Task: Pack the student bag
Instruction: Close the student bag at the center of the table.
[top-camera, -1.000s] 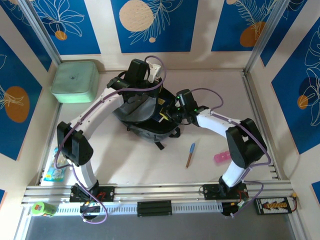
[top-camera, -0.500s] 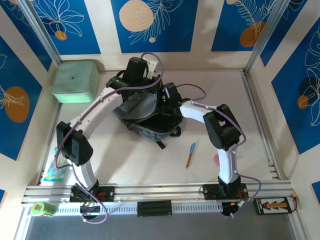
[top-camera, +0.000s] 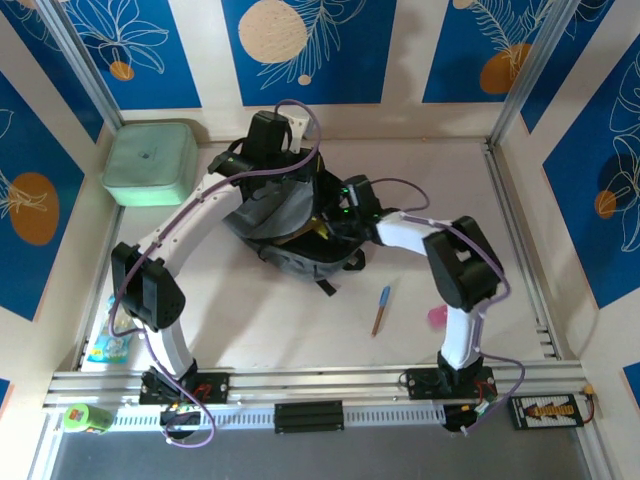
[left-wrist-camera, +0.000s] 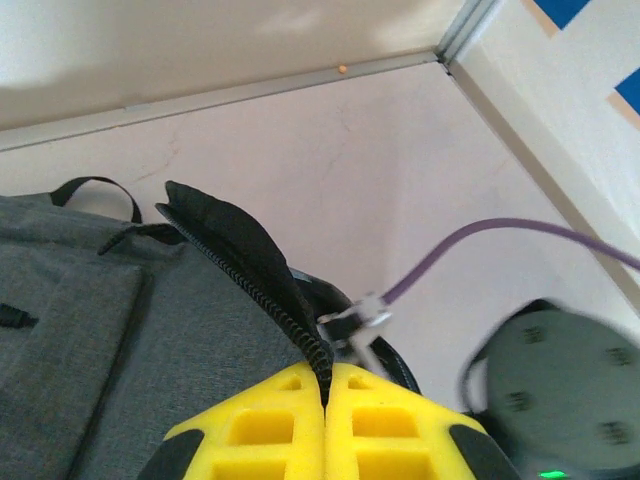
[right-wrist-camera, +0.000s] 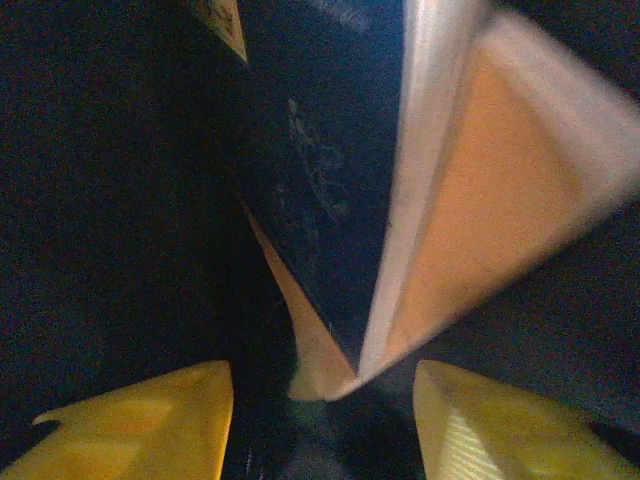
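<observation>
Nearest us on the desk (top-camera: 280, 320), a blue pen (top-camera: 381, 310) lies at five o'clock from the student bag (top-camera: 290, 255), with a small pink thing (top-camera: 437, 316) near it at three o'clock. The dark grey student bag sits mid-desk, its mouth gaping. Our right hand (right-wrist-camera: 320, 395) is inside it, entering from three o'clock, fingers spread apart and holding nothing, a dark blue book (right-wrist-camera: 330, 170) standing corner-down just ahead of them. Our left hand (left-wrist-camera: 326, 385) is at the bag's twelve o'clock side, fingers pinched together on the zip edge (left-wrist-camera: 260, 280) of the black flap. Farthest, at ten o'clock, a mint-green box (top-camera: 152, 161) rests in the desk's corner
</observation>
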